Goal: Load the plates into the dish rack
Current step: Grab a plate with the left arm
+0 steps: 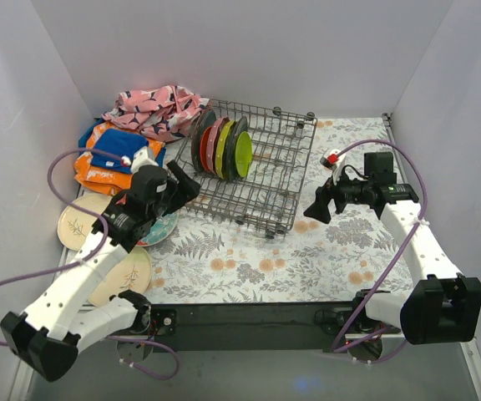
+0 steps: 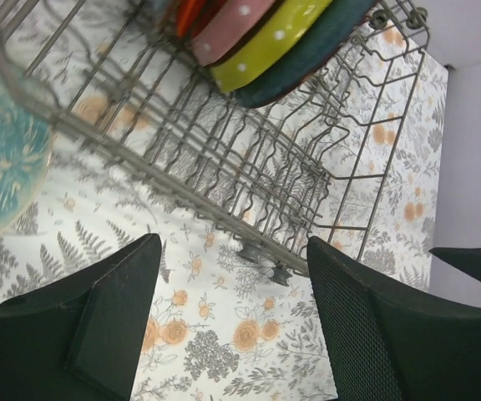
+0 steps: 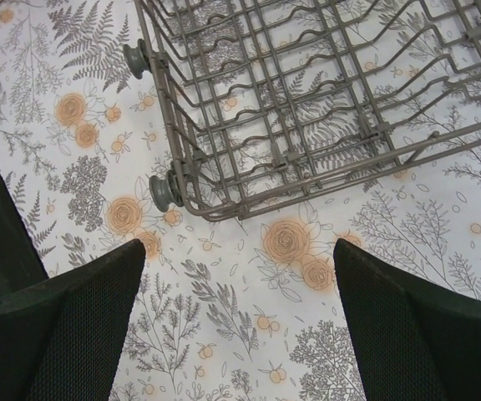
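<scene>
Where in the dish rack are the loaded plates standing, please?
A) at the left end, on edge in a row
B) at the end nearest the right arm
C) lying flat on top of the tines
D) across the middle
A: in the top view the plates stand on edge side by side at the left end of the dish rack, while its middle and right end hold none.
</scene>
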Motion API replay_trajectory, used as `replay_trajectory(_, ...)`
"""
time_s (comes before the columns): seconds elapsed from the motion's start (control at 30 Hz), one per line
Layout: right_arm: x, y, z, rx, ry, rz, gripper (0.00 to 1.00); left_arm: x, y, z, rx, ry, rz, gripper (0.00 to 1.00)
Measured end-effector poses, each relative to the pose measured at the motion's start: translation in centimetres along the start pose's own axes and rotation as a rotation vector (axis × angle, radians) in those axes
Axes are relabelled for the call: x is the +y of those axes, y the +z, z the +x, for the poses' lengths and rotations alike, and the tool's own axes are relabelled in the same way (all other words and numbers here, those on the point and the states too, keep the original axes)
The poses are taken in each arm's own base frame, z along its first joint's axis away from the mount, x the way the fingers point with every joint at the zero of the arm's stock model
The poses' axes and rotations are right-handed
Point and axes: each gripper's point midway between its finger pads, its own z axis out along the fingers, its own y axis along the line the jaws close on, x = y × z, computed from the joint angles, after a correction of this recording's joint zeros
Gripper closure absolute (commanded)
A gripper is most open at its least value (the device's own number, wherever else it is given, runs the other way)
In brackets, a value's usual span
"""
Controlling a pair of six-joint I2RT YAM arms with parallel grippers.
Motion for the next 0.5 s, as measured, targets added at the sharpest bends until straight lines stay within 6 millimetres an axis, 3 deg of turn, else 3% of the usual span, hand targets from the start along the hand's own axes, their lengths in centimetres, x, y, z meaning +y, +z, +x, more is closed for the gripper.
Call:
replay_trajectory(0.13,1.1,0.7,0.1,0.014,-0.019,-0.046,0.02,3.9,-0.8,1.4,0.005,-0.145,-0.044,0.3)
replay_trajectory(0.5,3.5,1.7,0.3,0.039,-0.048,-0.13,0.02,12.3,0.4,4.4,0.034,-0.414,-0.241,0.25)
